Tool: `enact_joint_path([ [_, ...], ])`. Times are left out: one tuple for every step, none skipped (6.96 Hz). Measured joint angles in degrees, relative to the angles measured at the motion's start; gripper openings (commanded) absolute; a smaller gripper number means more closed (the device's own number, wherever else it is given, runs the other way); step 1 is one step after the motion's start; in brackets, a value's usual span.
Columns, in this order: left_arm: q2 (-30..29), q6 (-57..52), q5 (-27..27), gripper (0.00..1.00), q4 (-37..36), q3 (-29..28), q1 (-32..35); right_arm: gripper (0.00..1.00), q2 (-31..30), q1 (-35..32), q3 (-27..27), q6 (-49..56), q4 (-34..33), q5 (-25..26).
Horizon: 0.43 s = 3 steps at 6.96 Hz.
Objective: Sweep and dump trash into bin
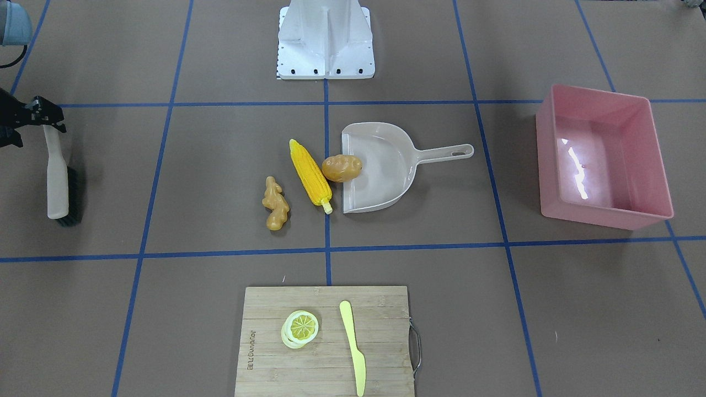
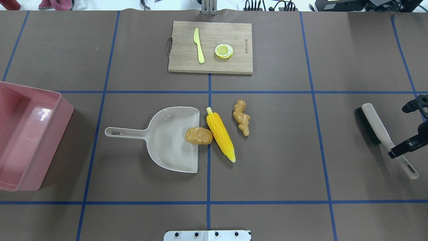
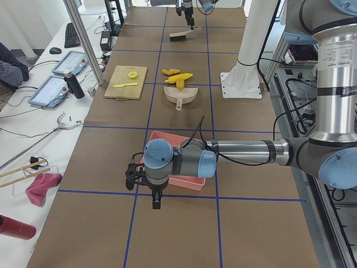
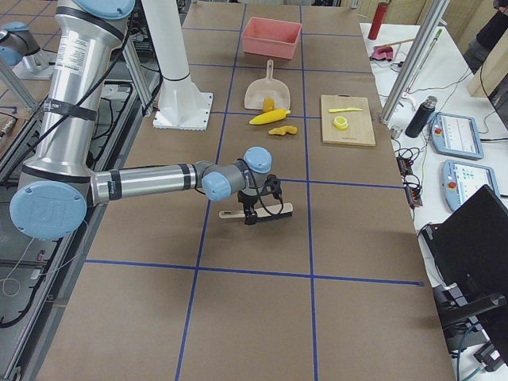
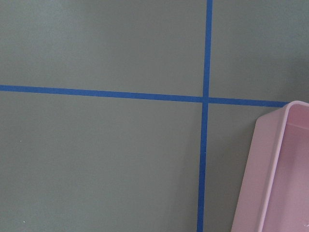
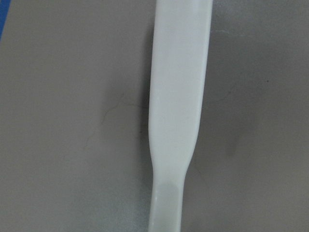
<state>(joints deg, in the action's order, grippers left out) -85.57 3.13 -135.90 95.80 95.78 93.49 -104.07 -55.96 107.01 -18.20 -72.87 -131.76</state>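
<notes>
The table point(image 2: 267, 174) held the job barely begun: the bin point(image 2: 50, 140), standing at its left end well apart from everything else, showed a bare glossy floor. The left gripper point(image 3: 157, 201) hung just beside the bin's outer wall, and its jaws were spread. The dustpan point(image 2: 167, 134) lay untouched mid-table, mouth toward the trash and handle toward the bin. The brush point(image 2: 376, 124) lay flat near the right edge, and the right gripper point(image 2: 406, 129) stood over its handle with jaws apart, holding nothing. The corn cob point(image 2: 220, 135) lay just beside the pan's lip, the potato point(image 2: 198, 135) sat across that lip, and the ginger root point(image 2: 242, 117) lay beyond the corn. Sweeping, lifting and dumping all remained. Open table separated brush from trash and dustpan from bin.
</notes>
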Motion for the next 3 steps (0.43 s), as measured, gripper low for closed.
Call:
enact_joint_path([
  [-0.1, -0.1, -0.1, 0.99, 0.4, 2.3, -2.3, 1.00, 0.1, 1.4, -0.6, -1.0, -0.1, 0.2],
  [-0.4, -0.1, -0.2, 0.99, 1.1, 4.9, -4.9, 1.00, -0.1, 3.2, -0.8, -3.0, -0.3, 0.3],
  [-1.0, -0.1, -0.6, 0.99, 1.6, 6.7, -7.1, 1.00, -0.3, 4.7, -0.8, -4.7, -0.4, 0.4],
])
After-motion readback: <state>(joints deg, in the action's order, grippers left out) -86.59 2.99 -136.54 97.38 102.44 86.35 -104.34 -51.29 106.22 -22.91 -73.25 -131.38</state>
